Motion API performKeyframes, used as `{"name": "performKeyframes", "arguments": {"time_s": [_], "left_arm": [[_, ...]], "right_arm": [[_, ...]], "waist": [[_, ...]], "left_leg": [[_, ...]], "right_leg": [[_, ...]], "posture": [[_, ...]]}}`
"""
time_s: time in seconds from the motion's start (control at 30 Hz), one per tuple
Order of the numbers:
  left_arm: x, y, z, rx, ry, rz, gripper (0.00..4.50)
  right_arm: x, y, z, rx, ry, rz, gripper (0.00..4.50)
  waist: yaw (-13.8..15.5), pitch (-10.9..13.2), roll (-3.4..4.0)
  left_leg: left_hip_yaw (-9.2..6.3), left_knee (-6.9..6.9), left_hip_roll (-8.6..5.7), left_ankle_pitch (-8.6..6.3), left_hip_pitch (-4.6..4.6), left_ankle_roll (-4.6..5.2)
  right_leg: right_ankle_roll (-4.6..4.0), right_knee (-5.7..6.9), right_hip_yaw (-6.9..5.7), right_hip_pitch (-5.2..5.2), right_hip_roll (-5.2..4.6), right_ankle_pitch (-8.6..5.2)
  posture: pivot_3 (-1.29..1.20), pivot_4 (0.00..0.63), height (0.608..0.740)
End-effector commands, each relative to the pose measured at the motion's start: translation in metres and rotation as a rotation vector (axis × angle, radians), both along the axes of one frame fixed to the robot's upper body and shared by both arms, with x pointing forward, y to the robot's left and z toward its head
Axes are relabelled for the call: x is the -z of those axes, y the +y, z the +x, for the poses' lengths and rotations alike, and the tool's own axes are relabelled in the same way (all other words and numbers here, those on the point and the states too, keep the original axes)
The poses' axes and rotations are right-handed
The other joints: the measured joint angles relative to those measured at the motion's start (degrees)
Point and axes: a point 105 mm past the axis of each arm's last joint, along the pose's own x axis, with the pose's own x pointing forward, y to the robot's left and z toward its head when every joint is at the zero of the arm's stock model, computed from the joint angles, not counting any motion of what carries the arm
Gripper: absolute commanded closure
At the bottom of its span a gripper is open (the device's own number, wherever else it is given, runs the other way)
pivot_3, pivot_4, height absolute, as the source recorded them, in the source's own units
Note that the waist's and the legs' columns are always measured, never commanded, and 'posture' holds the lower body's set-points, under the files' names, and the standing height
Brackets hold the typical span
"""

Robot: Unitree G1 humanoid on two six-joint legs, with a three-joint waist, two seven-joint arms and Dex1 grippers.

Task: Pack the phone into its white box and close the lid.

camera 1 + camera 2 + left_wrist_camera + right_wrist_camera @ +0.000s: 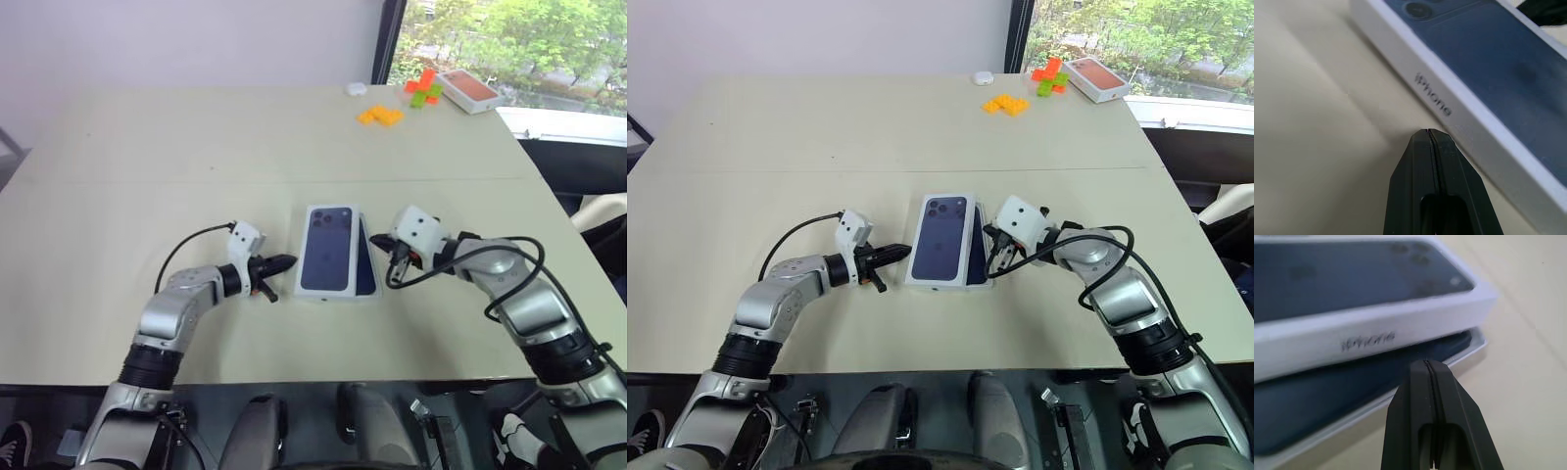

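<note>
Left eye view: the lid, printed w/ a dark blue phone pic, sits askew on the white box near the front-middle of the table. Lid is shifted toward the robot's left, so a strip of the base shows along its right side. In that strip a dark blue surface shows, the phone lying in the base, seen best in right wrist view under the lid's overhanging edge. Lid isn't seated flush; box not closed.

Left gripper is just beside the lid's left long side, fingers pressed together, holding nothing. It points roughly level toward the lid wall. Left wrist view shows the tip near the white side w/ the grey lettering; can't tell if it touches.

Right gripper is at the box's right side, fingers together too, empty. Right wrist view puts its tip right at the exposed base edge below the lid wall; contact unclear.

Far back-right corner of the table: orange blocks, a green and orange block cluster, an orange-topped white box, and a small white object, all well apart from the box.
</note>
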Motion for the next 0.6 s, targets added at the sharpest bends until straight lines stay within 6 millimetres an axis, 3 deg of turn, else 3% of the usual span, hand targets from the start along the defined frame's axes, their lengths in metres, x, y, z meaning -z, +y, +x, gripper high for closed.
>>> {"name": "performKeyframes", "arguments": {"time_s": [0.03, 0.3, 0.6], "left_arm": [[-0.002, -0.014, -0.003, 0.051, 0.008, -0.01, 4.5], [-0.015, -0.031, -0.011, 0.115, -0.003, -0.058, 4.5], [-0.028, -0.046, -0.011, 0.128, -0.014, -0.112, 4.5]], "right_arm": [[-0.014, 0.01, -0.006, -0.057, -0.06, -0.001, 4.48], [-0.01, 0.012, -0.008, -0.067, -0.051, -0.015, 4.48], [-0.003, -0.004, -0.003, -0.021, -0.037, -0.073, 4.48]], "waist": [[-0.06, 0.0, 0.0], [-0.1, 0.0, 0.0], [-0.04, 0.0, 0.0]], "left_leg": [[0.0, 0.0, 0.0, 0.0, 0.0, 0.0], [-0.01, 0.0, 0.03, 0.0, 0.03, 0.0], [0.0, 0.0, 0.02, 0.0, 0.02, 0.0]], "right_leg": [[0.0, 0.0, 0.0, 0.0, 0.0, 0.0], [0.0, 0.0, 0.0, 0.02, 0.04, 0.0], [-0.01, -0.01, 0.0, 0.02, 0.03, 0.0]], "posture": [[0.0, 0.15, 0.74], [0.0, 0.15, 0.74], [0.0, 0.15, 0.74]]}}
